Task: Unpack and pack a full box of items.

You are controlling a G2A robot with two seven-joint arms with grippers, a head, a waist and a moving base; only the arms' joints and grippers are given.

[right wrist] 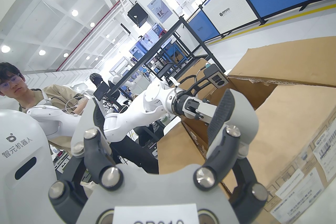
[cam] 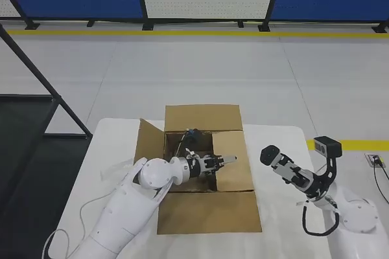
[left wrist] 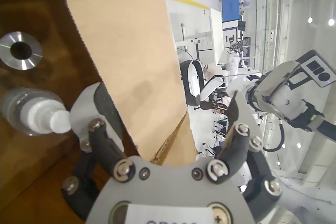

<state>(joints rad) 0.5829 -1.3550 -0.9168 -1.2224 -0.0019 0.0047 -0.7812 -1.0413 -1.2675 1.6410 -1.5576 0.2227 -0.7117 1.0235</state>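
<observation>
Cardboard box (cam: 236, 178) is being found at the middle of the white table (cam: 117, 139), with its flaps opened outward and its opening exposed. Nearest the robot, the near flap (cam: 207, 213) is being seen folded outward above the table. Over that flap the left arm is being extended across the opening. The left gripper (left wrist: 166, 93) is being held at the box's right-hand side, jaws released and spread wide, with nothing being grasped. The brown right flap (left wrist: 126, 38) is being framed between its two fingers (left wrist: 105, 104), one finger being kept inside the box and the other outside it. Whether cardboard is being touched cannot be told.

Just beside the inner finger, a clear bottle with a white spray top (left wrist: 34, 112) is being seen inside the box. Next to it a round metal cap with a dark centre hole (left wrist: 21, 50) is being noted.

To the right of the box, near it but apart, the right gripper (right wrist: 162, 101) is being held above the table, pointed toward the box. Its jaws are likewise released and empty.

Farther off, the far flap (cam: 203, 117) is being seen spread past the table's back edge. Beyond the table, a black frame (cam: 26, 71), a yellow floor line (cam: 181, 32) and blue panels (cam: 78, 8) are being recorded.
</observation>
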